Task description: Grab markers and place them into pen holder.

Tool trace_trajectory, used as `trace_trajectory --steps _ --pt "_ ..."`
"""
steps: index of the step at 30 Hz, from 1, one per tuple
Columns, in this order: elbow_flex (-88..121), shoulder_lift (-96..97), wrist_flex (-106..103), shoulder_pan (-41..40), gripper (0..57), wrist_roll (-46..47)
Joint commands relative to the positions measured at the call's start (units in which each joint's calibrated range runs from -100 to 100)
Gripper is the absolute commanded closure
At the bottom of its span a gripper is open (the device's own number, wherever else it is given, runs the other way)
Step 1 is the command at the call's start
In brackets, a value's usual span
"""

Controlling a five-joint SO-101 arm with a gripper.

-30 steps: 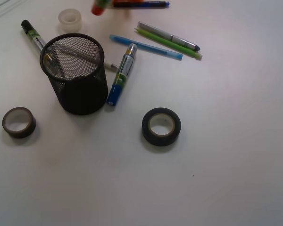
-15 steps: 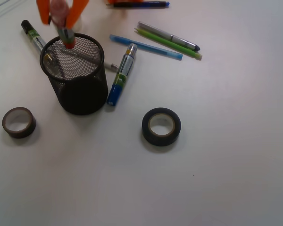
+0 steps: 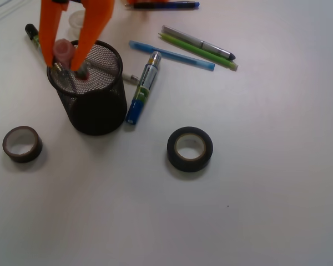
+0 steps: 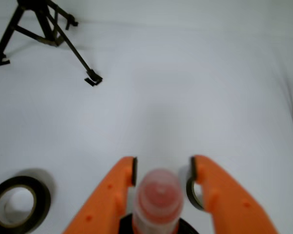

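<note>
The red-capped marker [image 3: 72, 60] stands tilted, cap down, inside the black mesh pen holder [image 3: 94, 105]; its pale rear end fills the bottom of the wrist view [image 4: 157, 200]. My orange gripper [image 3: 64, 64] is over the holder, open, its jaws either side of the marker with a gap on the right [image 4: 163, 169]. The blue-capped marker [image 3: 141, 88] lies on the table just right of the holder. The black-capped marker [image 3: 36, 36] lies behind the holder's left side, partly hidden.
A black tape roll [image 3: 190, 148] lies right of front, a brownish one [image 3: 22, 143] at the left, a white one [image 3: 77, 19] behind the gripper. Thin light-blue [image 3: 172, 55], green [image 3: 202, 52] and silver [image 3: 197, 41] pens lie at the back. A tripod [image 4: 44, 29] stands at the front right.
The gripper came over the holder with the red marker, lowered it cap-first into the cup, and its jaws have spread apart from the marker.
</note>
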Motion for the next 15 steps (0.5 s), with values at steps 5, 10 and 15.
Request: trace_trajectory --steps 5,10,15 --pt "1.0 -1.5 -9.7 -1.8 28.3 2.0" --pt "-1.4 -2.3 -7.3 -1.8 28.8 4.2" --pt "-8.1 -9.3 11.5 -1.4 28.8 10.8"
